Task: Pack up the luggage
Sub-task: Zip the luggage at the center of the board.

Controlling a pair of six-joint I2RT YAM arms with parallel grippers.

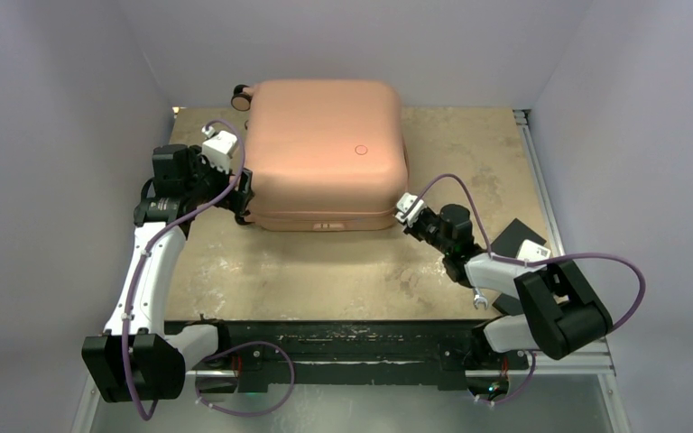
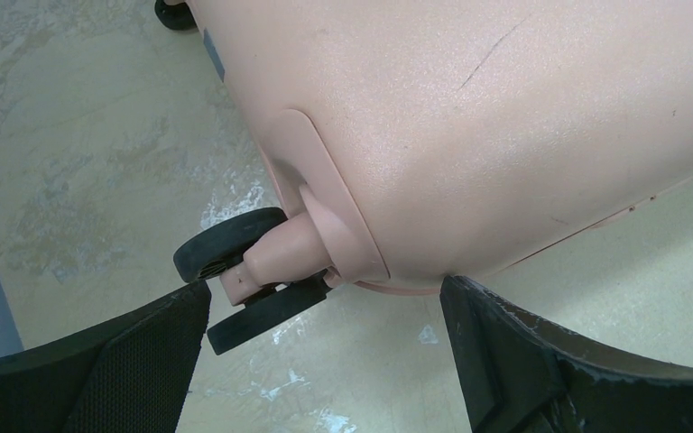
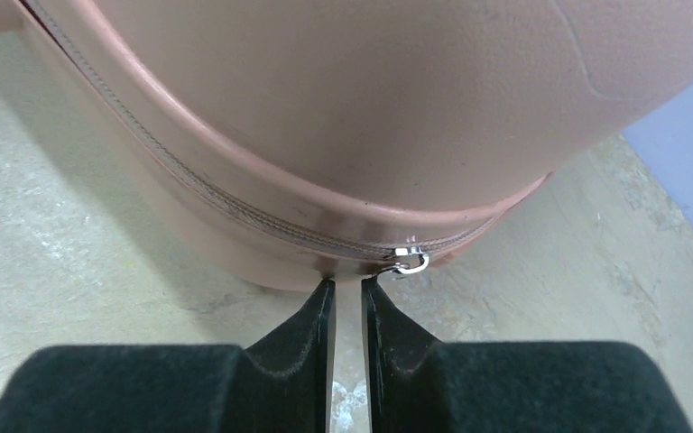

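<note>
Luggage lies closed and flat at the far middle of the table. Your left gripper gapes wide, empty, facing a corner wheel. Your right gripper is nearly closed and holds nothing, with the zipper pull just beside its tips.

Your left arm is a long white link set between boxy black joint housings, and your right arm is built the same way. A thin purple cable loops loosely along each one. Each wrist carries a small white camera block. The left gripper has broad, black, rough-textured fingers. The right gripper has matte black fingers tapering to narrow tips.
</note>
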